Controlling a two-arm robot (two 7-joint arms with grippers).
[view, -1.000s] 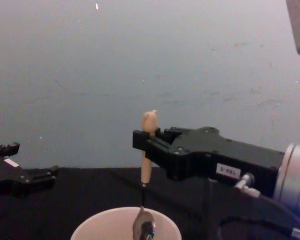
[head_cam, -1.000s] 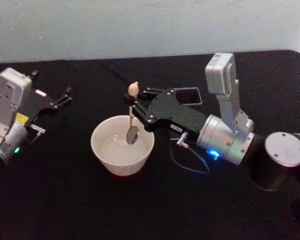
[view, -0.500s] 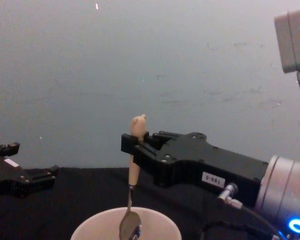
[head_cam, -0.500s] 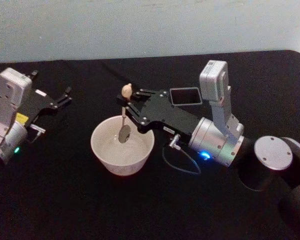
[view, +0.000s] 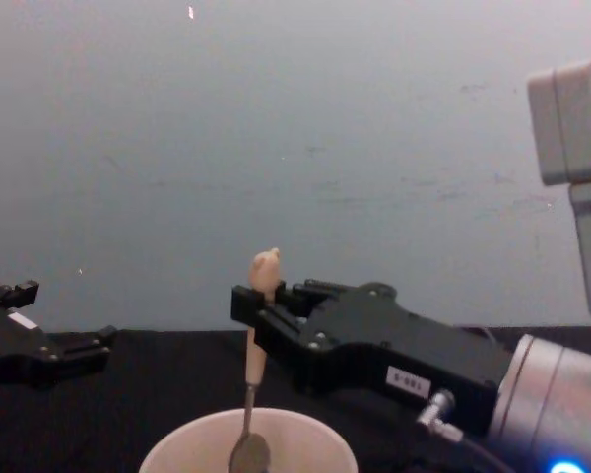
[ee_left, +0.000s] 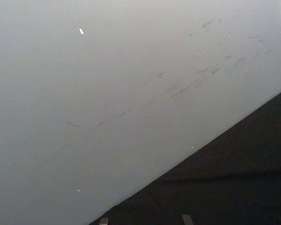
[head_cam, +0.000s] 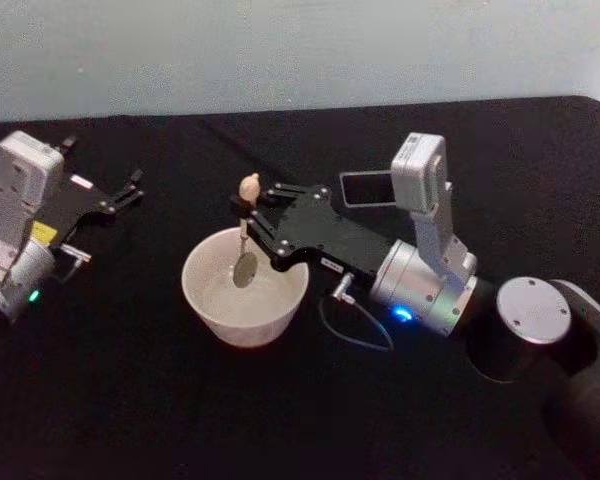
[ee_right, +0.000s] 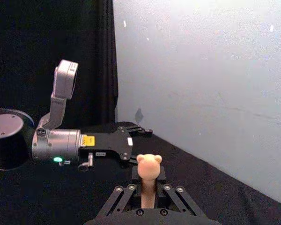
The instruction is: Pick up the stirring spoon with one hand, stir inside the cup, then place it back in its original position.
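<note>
Since a second ago the right gripper (head_cam: 252,218) has slid toward the surface's left edge and dropped a little, carrying the spoon (head_cam: 244,240) with it, so the spoon's bowl now sits lower in the cup (head_cam: 242,325) and nearer its far-left side than before. The gripper's jaws are closed on the pale handle just under the small animal knob. The right wrist view shows the knob standing up above the closed gripper (ee_right: 147,188) with the handle (ee_right: 148,176) pinched between the two sides. The spoon hangs almost upright, its thin metal neck crossing the cup's far rim. In the chest view its bowl is down inside the cup (view: 315,439), while the handle (view: 254,355) rises to the gripper (view: 248,307). Whether the bowl touches the cup's floor cannot be told. The cup stands on the black surface (head_cam: 130,400) near its middle, a little to the left. The dark square holder (head_cam: 343,188) stands behind the right arm, toward the far edge and to the right of the cup, well apart from the spoon. The left gripper (head_cam: 102,167) rests near the left edge, jaws spread apart and holding nothing, pointing toward the far edge.
</note>
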